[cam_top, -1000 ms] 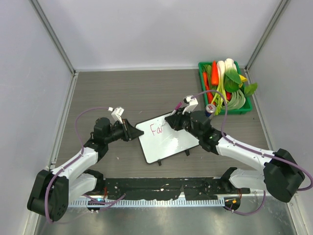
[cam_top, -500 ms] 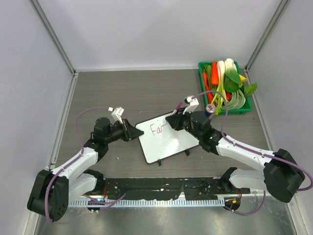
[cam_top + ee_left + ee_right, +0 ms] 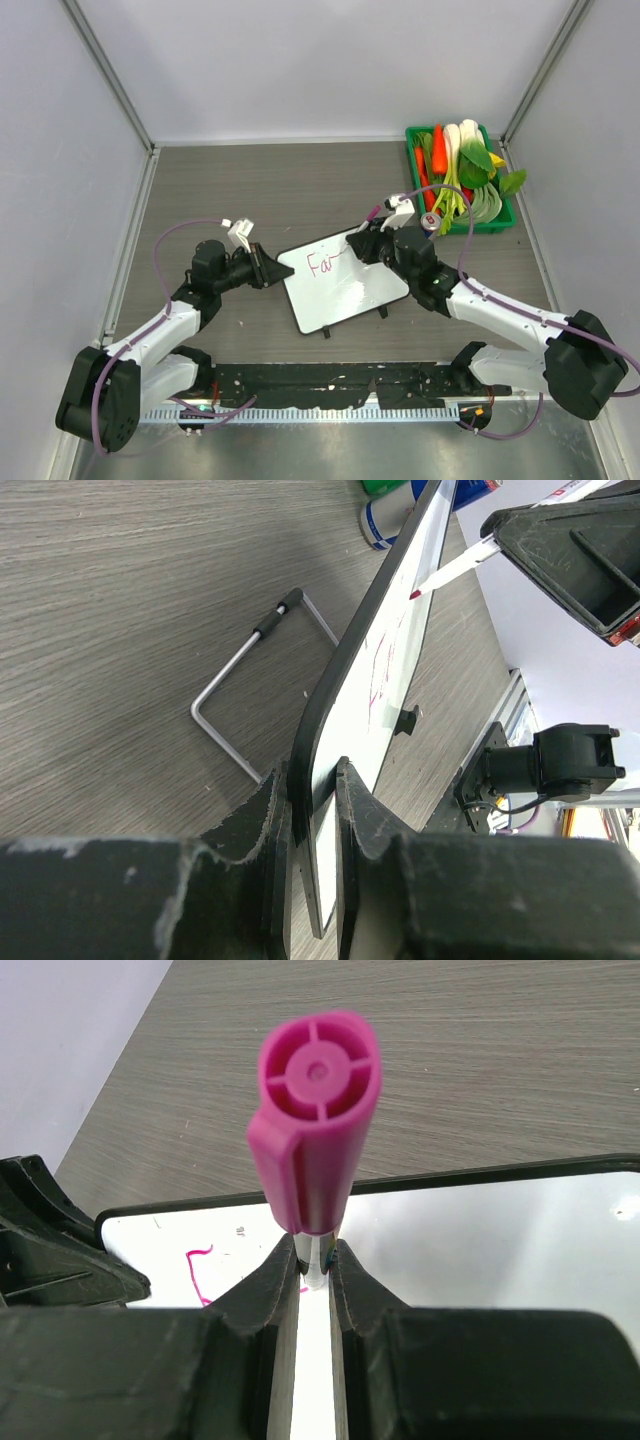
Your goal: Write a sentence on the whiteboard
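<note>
The whiteboard [image 3: 350,290] lies tilted mid-table, propped up from behind by a wire stand. My left gripper [image 3: 278,270] is shut on the board's left edge, and the dark rim [image 3: 322,742] sits between the jaws of that gripper [image 3: 313,780]. My right gripper [image 3: 358,245] is shut on a magenta-capped marker [image 3: 318,1110], the barrel pinched between the gripper's [image 3: 315,1260] jaws. The marker tip [image 3: 415,595] touches the board's upper part. Of the sentence [image 3: 322,264] only a few pink letters and a stroke show; a pink stroke [image 3: 198,1272] also shows in the right wrist view.
A green tray [image 3: 470,229] of toy vegetables stands at the back right, with a small can [image 3: 430,221] beside it. A bent wire stand [image 3: 240,675] juts from behind the board. Enclosure walls close in left, right and back; a black rail [image 3: 330,382] runs along the front.
My right gripper has moved a little to the right with the marker, and the pink line beside the first letters has grown longer. The left gripper has not moved.
</note>
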Robot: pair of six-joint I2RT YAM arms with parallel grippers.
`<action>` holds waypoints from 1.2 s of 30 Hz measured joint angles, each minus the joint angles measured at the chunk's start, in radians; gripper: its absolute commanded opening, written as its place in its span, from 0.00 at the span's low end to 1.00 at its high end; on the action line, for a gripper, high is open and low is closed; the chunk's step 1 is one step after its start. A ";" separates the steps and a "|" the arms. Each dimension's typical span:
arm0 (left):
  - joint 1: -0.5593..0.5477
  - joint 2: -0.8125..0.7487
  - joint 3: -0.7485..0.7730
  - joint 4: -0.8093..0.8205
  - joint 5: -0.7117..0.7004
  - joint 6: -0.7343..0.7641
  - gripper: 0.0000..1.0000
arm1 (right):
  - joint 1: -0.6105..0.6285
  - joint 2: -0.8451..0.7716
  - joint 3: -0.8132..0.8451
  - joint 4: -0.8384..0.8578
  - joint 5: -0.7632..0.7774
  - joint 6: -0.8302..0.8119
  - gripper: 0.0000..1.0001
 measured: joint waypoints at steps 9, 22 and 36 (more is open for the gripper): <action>0.000 0.000 0.000 0.000 0.001 0.000 0.00 | -0.001 -0.005 0.013 -0.019 -0.023 0.010 0.02; 0.000 0.000 -0.001 0.000 0.000 0.000 0.00 | -0.001 0.047 0.025 0.017 -0.053 0.033 0.02; 0.000 0.000 -0.002 0.000 0.000 0.000 0.00 | -0.001 0.029 -0.006 0.019 -0.073 0.033 0.01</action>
